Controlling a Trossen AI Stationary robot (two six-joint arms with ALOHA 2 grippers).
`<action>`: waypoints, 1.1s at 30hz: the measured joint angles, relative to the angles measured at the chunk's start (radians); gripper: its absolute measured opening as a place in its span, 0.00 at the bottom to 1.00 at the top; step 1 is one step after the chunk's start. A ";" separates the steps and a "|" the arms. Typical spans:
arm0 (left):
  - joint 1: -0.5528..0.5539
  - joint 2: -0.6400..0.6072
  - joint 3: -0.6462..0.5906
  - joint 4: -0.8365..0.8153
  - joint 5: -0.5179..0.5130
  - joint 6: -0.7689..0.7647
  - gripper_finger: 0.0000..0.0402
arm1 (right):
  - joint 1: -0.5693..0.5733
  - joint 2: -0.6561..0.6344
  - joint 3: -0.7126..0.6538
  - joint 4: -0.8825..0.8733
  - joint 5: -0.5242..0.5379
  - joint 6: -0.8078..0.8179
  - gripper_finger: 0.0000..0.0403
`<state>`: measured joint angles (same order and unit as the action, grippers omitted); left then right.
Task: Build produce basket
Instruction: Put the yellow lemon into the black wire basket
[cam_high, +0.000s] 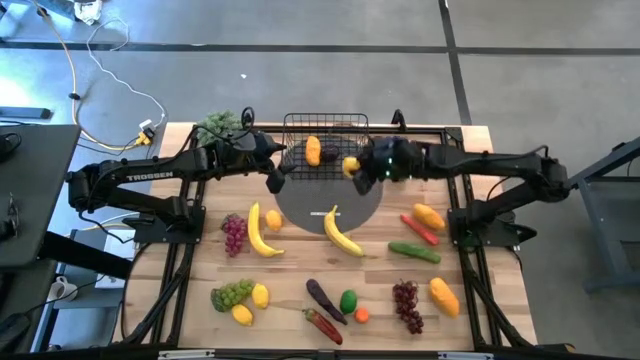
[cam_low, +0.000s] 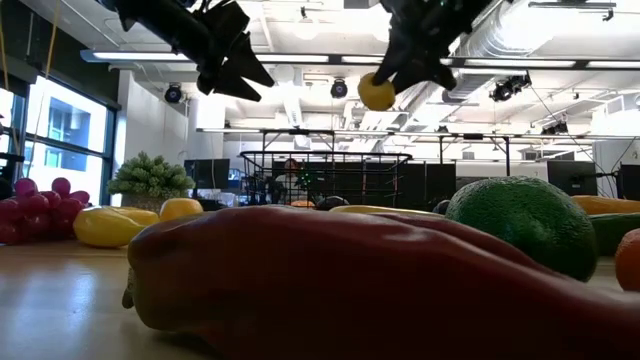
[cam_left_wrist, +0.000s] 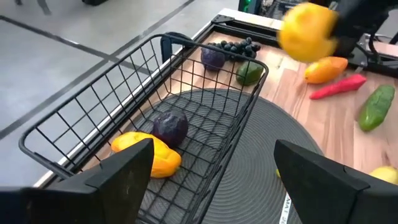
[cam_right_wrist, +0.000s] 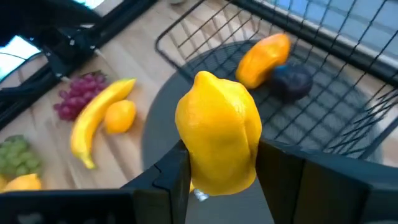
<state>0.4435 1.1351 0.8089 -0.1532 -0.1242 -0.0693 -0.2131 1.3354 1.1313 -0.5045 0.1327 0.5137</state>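
Basket (cam_high: 326, 145) sits at the far middle of the worktop (cam_high: 290, 290), its near side well in over the round mat (cam_high: 330, 200). Inside it: one orange mango (cam_high: 313, 150) and a dark purple piece (cam_left_wrist: 170, 127) touching it. The rest is bare mesh.

Lemon (cam_right_wrist: 219, 132) is in my right fingers (cam_high: 352, 170), pinched at its lower half, with most of the fruit standing clear above the tips. It hangs well off the worktop, just inside the basket's right side and already over the opening.

Step in hand, as I judge it: carry and drop, with the lemon on its way in. The next move calls for a little way down, then release. The wire wall is tall; a low path would clip it.

My left fingers (cam_high: 275, 180) stand wide and hold nothing, raised at the basket's near left corner and pointing into it. That arm waits.

Still loose on the worktop: two bananas (cam_high: 342, 235), grapes (cam_high: 234, 233), a cucumber (cam_high: 414, 251), a red pepper (cam_high: 322, 324), an eggplant (cam_high: 325, 299) and more lemons. Most of the load is not yet in.

Both arms reach in from the sides, forearms roughly level, wrists meeting near the basket's front.
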 joint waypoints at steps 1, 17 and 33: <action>0.000 0.000 0.000 0.000 0.000 0.001 0.81 | -0.026 0.000 0.000 0.000 -0.022 -0.023 0.33; 0.000 0.000 0.000 -0.016 0.001 -0.048 0.81 | -0.329 0.037 0.000 0.022 -0.186 -0.288 0.33; 0.048 0.004 0.000 -0.127 -0.015 -0.135 0.94 | -0.359 0.160 0.000 0.067 -0.301 -0.314 0.33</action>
<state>0.4913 1.1393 0.8093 -0.2806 -0.1388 -0.2047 -0.5716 1.4952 1.1316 -0.4371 -0.1687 0.2001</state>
